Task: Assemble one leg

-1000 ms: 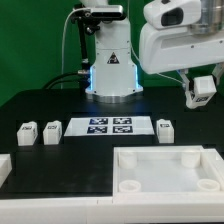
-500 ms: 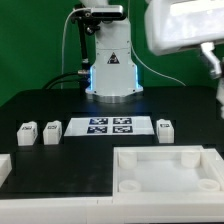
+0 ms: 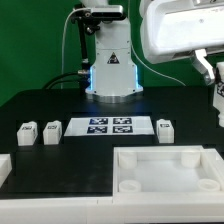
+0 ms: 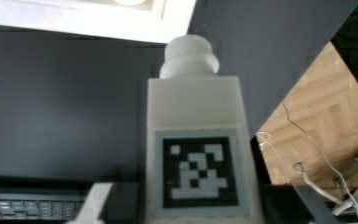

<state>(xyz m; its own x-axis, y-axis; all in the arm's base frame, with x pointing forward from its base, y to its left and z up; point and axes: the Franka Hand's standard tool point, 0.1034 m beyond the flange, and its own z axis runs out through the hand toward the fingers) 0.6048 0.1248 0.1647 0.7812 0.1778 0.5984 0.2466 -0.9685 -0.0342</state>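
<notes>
Wrist view: leg [image 4: 197, 130] is held aloft, evidently pinched by gripper [image 3: 216, 88]; fingers are unseen. Tilt could be caused by a shallow grip, and the panel [image 3: 165, 152] socket missed.

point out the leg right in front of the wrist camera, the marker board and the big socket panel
leg [image 4: 197, 150]: wrist view, on its tagged face
marker board [image 3: 108, 127]: exterior view, at its centre
socket panel [image 3: 165, 151]: exterior view, on its far rim
</notes>
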